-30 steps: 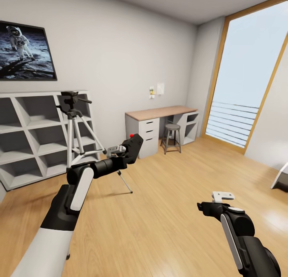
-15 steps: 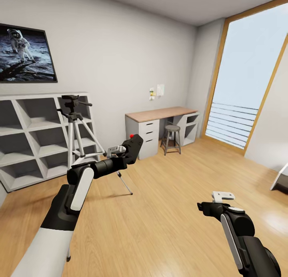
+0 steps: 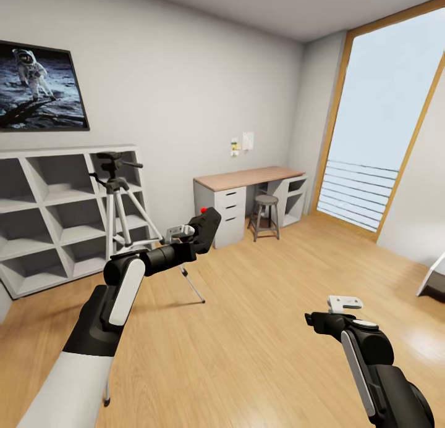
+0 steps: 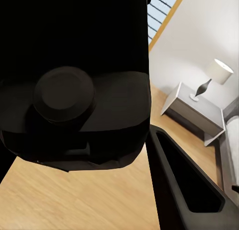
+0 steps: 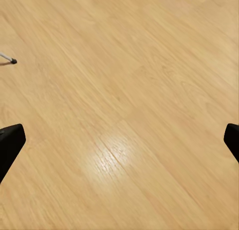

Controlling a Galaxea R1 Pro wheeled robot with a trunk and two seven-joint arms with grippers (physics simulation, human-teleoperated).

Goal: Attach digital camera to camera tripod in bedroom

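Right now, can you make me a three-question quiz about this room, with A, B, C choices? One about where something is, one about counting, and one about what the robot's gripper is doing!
1. Where does the tripod stand?
A. In front of the white shelves
B. Under the desk
C. By the big window

2. How many stools are at the desk?
A. None
B. One
C. Three

3. What is the left gripper doing?
A. Hanging open with nothing in it
B. Holding the black camera
C. Holding a lamp

Answers:
1. A, since its silver legs rise right in front of the shelf cubes.
2. B, since a single round stool stands at the desk.
3. B, since the camera with its red dot sits at the end of the left arm, and in the left wrist view it looms large next to a finger.
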